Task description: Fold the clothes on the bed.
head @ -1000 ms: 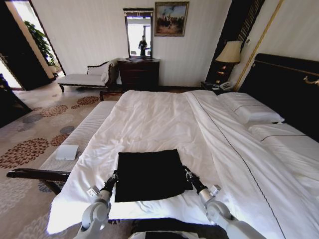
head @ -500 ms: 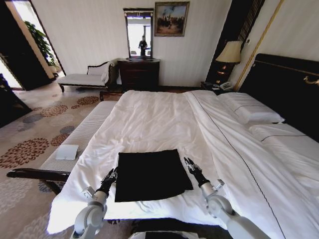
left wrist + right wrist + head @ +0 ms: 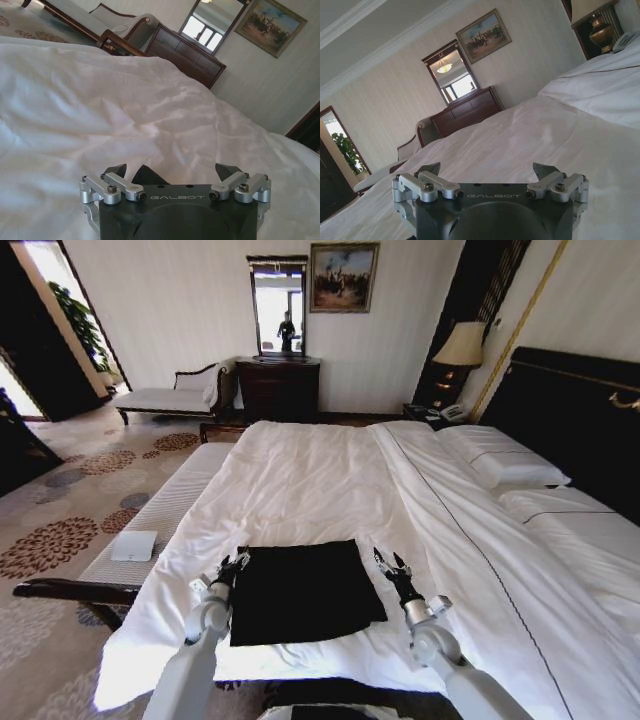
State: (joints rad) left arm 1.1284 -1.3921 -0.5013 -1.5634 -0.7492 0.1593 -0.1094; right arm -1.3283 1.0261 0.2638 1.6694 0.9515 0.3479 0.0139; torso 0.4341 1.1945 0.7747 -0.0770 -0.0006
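The clothes [image 3: 300, 590] are one black garment lying flat as a folded rectangle on the white bed [image 3: 300, 475], close to its near edge. My left gripper [image 3: 232, 565] hovers open at the garment's far left corner. In the left wrist view the left gripper [image 3: 172, 172] has its fingers spread, and a sliver of the black cloth [image 3: 145, 175] shows just beyond them. My right gripper [image 3: 388, 562] is open too, raised over white sheet just right of the garment's far right corner. The right gripper [image 3: 486, 170] holds nothing between its fingers.
A white-cushioned bench [image 3: 170, 505] with a small white object [image 3: 133, 545] runs along the bed's left side. Pillows [image 3: 505, 465] and a dark headboard [image 3: 570, 415] are at right. A dresser [image 3: 278, 388], a chaise [image 3: 175, 395] and a lamp [image 3: 460, 345] stand by the far wall.
Both grippers left the garment's side edges and moved up and forward, toward its far corners. The garment lies as before.
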